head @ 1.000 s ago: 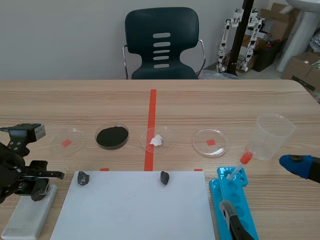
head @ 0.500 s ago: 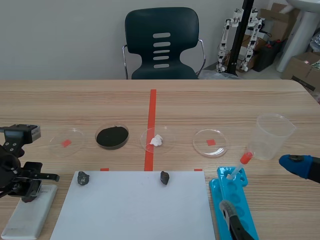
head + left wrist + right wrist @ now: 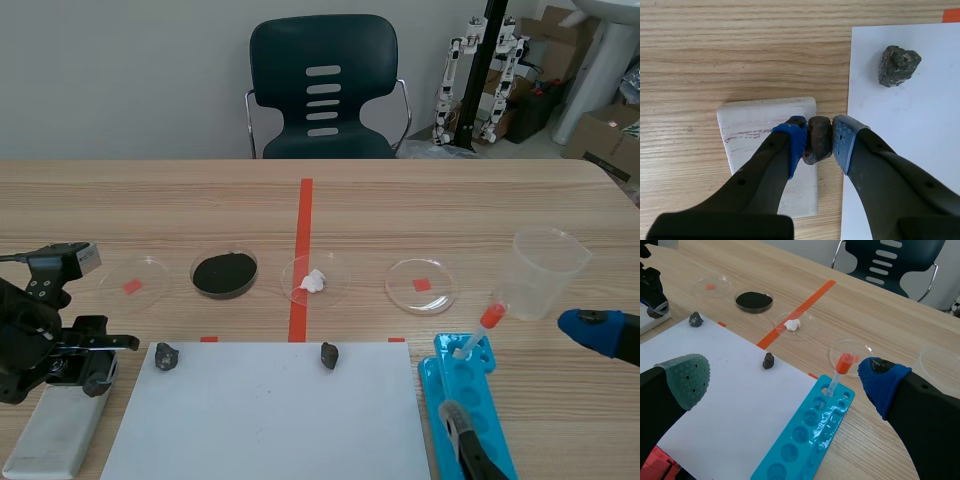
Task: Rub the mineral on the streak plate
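Note:
A white streak plate [image 3: 765, 135] [image 3: 62, 425] lies on the table left of the white paper sheet [image 3: 265, 415]. My left gripper [image 3: 817, 135] [image 3: 85, 372] is shut on a dark brown mineral [image 3: 817, 140], held at the plate's far-right edge by the sheet. A faint reddish streak marks the plate. Two other dark minerals [image 3: 167, 356] [image 3: 329, 354] rest on the sheet's far edge; one mineral [image 3: 898, 65] lies ahead of the left gripper. My right gripper [image 3: 785, 375] stands open above the sheet and rack, at the right of the table [image 3: 600, 332].
Petri dishes line the table's middle: one with black powder [image 3: 224, 273], one with a white lump [image 3: 314, 281], two with red squares [image 3: 421, 285] [image 3: 133, 285]. A blue tube rack [image 3: 468, 410] with a red-capped tube [image 3: 480, 330] and a clear plastic cup [image 3: 545, 270] stand right. A chair sits behind.
My left gripper slid back and then forward and right along the streak plate with the mineral in it. The right arm stayed still.

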Robot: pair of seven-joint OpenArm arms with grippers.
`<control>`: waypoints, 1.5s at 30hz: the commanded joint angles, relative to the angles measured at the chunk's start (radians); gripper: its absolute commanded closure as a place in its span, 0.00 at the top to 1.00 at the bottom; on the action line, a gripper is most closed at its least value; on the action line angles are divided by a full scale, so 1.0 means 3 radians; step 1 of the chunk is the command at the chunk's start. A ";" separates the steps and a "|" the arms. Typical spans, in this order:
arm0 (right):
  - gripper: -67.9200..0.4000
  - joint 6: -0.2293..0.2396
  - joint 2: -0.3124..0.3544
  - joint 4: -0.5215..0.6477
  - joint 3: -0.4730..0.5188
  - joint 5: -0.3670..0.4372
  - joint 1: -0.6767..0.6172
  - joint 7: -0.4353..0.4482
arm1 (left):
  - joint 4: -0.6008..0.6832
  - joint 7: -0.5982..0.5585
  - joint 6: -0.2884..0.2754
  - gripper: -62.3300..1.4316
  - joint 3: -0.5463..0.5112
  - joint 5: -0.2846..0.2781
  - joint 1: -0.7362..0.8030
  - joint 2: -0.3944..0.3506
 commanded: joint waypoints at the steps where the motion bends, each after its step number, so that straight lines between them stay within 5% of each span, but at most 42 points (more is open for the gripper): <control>1: 0.92 -0.0010 0.0018 0.0036 0.0023 0.0027 0.0001 0.0048 | 0.0031 -0.0017 -0.0008 0.16 0.0000 -0.0011 -0.0010 -0.0019; 6: 0.92 -0.0010 0.0018 0.0036 0.0023 0.0027 0.0001 0.0048 | 0.0028 -0.0005 -0.0008 0.16 0.0000 0.0047 -0.0010 -0.0020; 13: 0.92 -0.0010 0.0018 0.0036 0.0023 0.0027 0.0001 0.0048 | 0.0028 0.0109 0.0183 0.16 0.0000 0.0626 -0.0011 -0.0020; 17: 0.92 -0.0010 0.0018 0.0036 0.0023 0.0027 0.0001 0.0048 | -0.0031 0.0108 0.0221 0.16 0.0011 0.0721 -0.0011 -0.0018; 23: 0.92 -0.0010 0.0018 0.0036 0.0023 0.0027 0.0001 0.0050 | -0.0100 0.0071 0.0172 0.16 0.0048 0.0654 -0.0013 0.0023; 32: 0.92 -0.0010 0.0018 0.0036 0.0023 0.0027 0.0001 0.0050 | -0.0100 -0.0009 -0.0172 0.16 0.0055 -0.0113 -0.0011 0.0084; 45: 0.92 -0.0010 0.0018 0.0036 0.0023 0.0027 0.0001 0.0050 | -0.0097 0.0032 0.0006 0.16 0.0053 0.0182 -0.0011 0.0061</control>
